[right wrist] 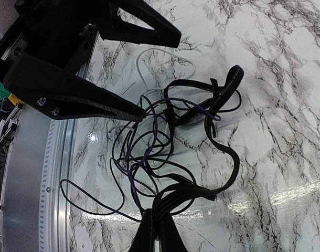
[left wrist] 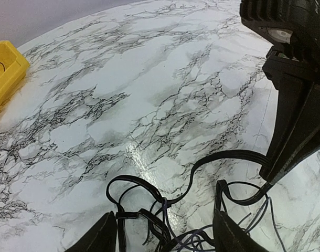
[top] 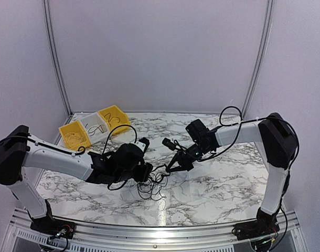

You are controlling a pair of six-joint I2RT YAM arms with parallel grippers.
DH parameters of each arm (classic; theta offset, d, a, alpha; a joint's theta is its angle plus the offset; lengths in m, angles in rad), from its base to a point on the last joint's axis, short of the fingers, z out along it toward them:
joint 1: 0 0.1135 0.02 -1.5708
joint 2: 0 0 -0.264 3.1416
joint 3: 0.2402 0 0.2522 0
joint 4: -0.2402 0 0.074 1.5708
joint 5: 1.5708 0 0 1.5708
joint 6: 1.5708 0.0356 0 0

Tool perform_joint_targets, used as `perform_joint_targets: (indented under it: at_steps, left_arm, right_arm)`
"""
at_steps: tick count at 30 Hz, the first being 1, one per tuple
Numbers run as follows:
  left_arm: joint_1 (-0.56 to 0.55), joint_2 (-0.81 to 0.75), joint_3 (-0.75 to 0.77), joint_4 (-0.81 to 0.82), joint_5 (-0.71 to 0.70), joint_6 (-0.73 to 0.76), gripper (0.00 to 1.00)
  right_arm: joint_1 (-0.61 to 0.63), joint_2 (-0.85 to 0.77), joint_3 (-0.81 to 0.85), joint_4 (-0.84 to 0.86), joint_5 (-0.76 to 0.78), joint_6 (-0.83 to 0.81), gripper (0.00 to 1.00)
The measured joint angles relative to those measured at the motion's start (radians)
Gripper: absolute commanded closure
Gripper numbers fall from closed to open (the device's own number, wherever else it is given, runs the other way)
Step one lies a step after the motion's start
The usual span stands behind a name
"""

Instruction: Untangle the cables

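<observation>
The right gripper (right wrist: 158,223) is clamped together on the cables (right wrist: 186,191); the left gripper (left wrist: 165,223) is held apart, straddling them.

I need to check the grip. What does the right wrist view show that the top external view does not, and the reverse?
Only the right wrist view: the right gripper shut on a flat black strand of the cables. Only the top external view: three bins at the table's far left corner. Both: the tangle lying on the marble table, with the open left gripper at its edge.
</observation>
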Motion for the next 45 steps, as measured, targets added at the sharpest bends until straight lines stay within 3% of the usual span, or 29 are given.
perform_joint_targets:
  at_steps: [15, 22, 32, 38, 45]
  left_arm:
    - [-0.005, 0.122, 0.013, 0.133, -0.033, -0.094, 0.30]
    - [0.005, 0.243, 0.058, 0.176, -0.050, -0.139, 0.33]
    - [0.023, 0.338, 0.111, 0.232, -0.052, -0.165, 0.35]
    - [0.025, 0.343, 0.124, 0.287, -0.051, -0.183, 0.35]
    - [0.030, 0.366, 0.093, 0.271, -0.061, -0.183, 0.35]
  right_arm:
    - [0.000, -0.022, 0.006, 0.010, -0.030, 0.005, 1.00]
    - [0.000, -0.194, 0.027, -0.018, -0.038, -0.002, 1.00]
    - [0.000, -0.417, 0.247, -0.188, -0.011, -0.056, 1.00]
    - [0.000, -0.436, 0.497, -0.330, 0.010, -0.079, 1.00]
    - [0.000, -0.459, 0.762, -0.349, 0.007, -0.078, 1.00]
